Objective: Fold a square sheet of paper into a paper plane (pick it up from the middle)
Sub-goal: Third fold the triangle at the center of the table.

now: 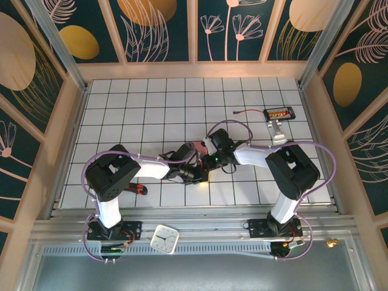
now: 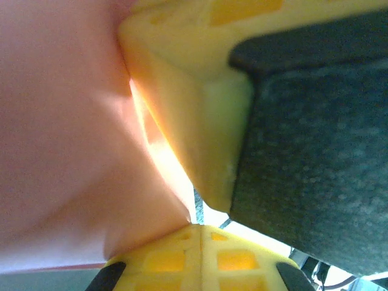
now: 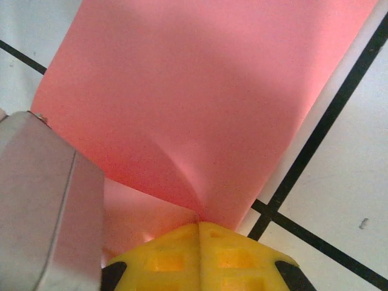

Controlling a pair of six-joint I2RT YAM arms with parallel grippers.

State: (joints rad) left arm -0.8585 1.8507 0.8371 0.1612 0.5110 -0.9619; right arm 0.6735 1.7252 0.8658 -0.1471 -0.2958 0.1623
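Note:
The salmon-pink sheet of paper (image 3: 182,97) hangs bent and creased over the white grid table (image 3: 345,182). My right gripper (image 3: 199,225) is shut on its lower edge, yellow fingertips pressed together. In the left wrist view the same paper (image 2: 66,139) covers the left side, and my left gripper (image 2: 200,233) is shut on a corner of it. The right gripper's yellow and black finger (image 2: 206,121) sits close in front. From above, both grippers meet mid-table, left (image 1: 199,176) and right (image 1: 205,159), with a bit of pink paper (image 1: 197,147) between them. I cannot tell whether it is folded into a paper plane.
A red-handled black tool (image 1: 138,189) lies by the left arm. A black device (image 1: 279,113) with a red wire (image 1: 245,111) and a silver part (image 1: 277,130) sit at the far right. A white square clock (image 1: 164,238) rests on the near rail. Patterned walls enclose the table.

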